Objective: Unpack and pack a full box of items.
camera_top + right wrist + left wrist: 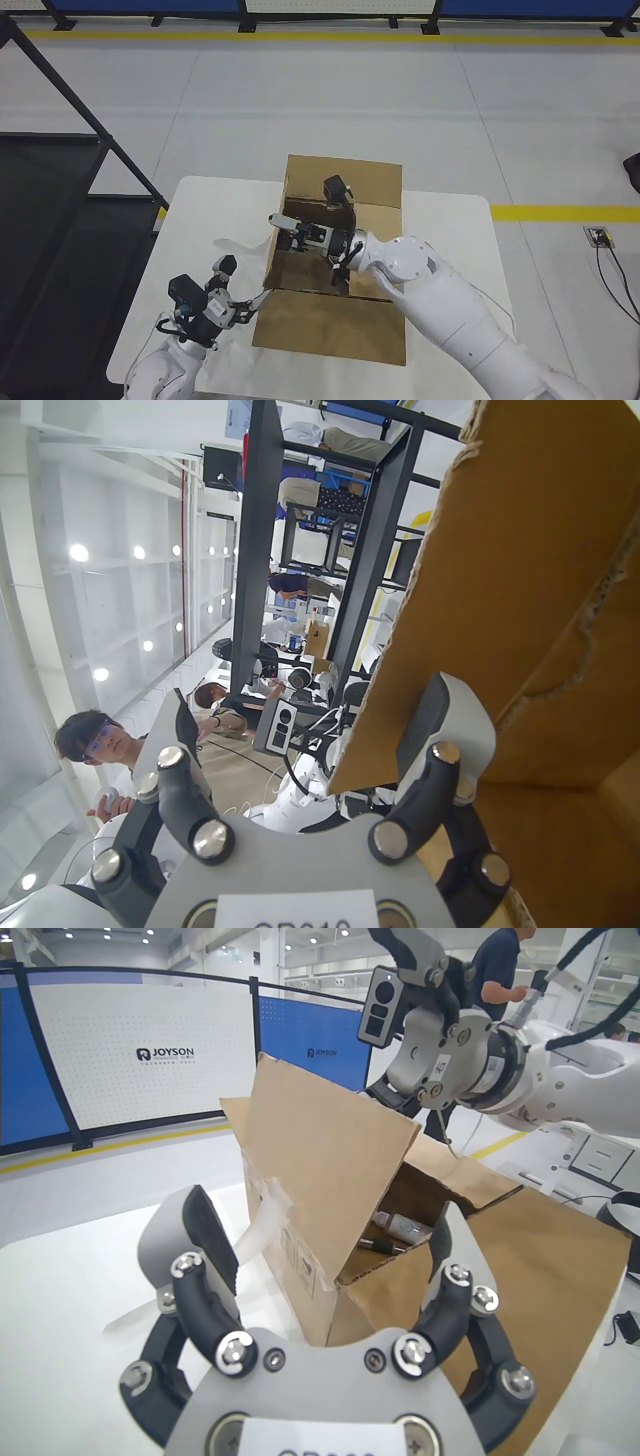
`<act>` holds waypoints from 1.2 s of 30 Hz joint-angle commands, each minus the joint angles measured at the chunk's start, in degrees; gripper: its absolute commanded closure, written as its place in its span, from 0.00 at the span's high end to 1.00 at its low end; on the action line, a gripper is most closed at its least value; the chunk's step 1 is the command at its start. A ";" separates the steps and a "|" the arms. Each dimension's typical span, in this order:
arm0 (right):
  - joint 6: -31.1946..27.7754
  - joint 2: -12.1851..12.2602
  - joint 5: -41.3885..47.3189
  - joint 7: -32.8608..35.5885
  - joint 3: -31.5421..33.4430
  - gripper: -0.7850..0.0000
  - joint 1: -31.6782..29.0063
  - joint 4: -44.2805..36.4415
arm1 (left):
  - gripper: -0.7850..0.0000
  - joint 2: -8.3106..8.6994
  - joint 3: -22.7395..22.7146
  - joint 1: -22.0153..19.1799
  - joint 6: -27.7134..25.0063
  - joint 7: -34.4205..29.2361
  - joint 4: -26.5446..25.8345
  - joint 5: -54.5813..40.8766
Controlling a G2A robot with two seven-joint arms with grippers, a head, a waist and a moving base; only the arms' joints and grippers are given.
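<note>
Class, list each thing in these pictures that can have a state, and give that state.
Box: open, items inside.
Flap: standing up, tilted.
Tape: partly peeled, hanging from the box's wall.
Bottle: lying in the box.
Left gripper: open, empty.
Right gripper: open, at the flap's edge.

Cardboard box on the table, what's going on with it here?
The cardboard box sits opened on the white table. The right gripper is open with the edge of the box's raised side flap between its fingers. The left gripper hovers open at the box's near corner, holding nothing. A small white bottle and a dark pen-like item lie inside.
</note>
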 commanded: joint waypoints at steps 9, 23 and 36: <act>-5.50 -2.66 1.80 4.60 -1.21 1.00 1.58 3.85 | 1.00 -1.34 2.24 -2.57 10.78 -2.44 1.09 -7.00; -13.07 1.16 -0.50 10.65 10.69 1.00 -6.00 -3.11 | 1.00 -0.95 -3.78 -0.03 10.63 -3.82 2.59 -11.87; -13.03 6.61 -2.02 13.04 28.09 1.00 -20.26 -15.66 | 1.00 -1.03 -3.96 -1.38 12.89 -7.83 9.70 -10.43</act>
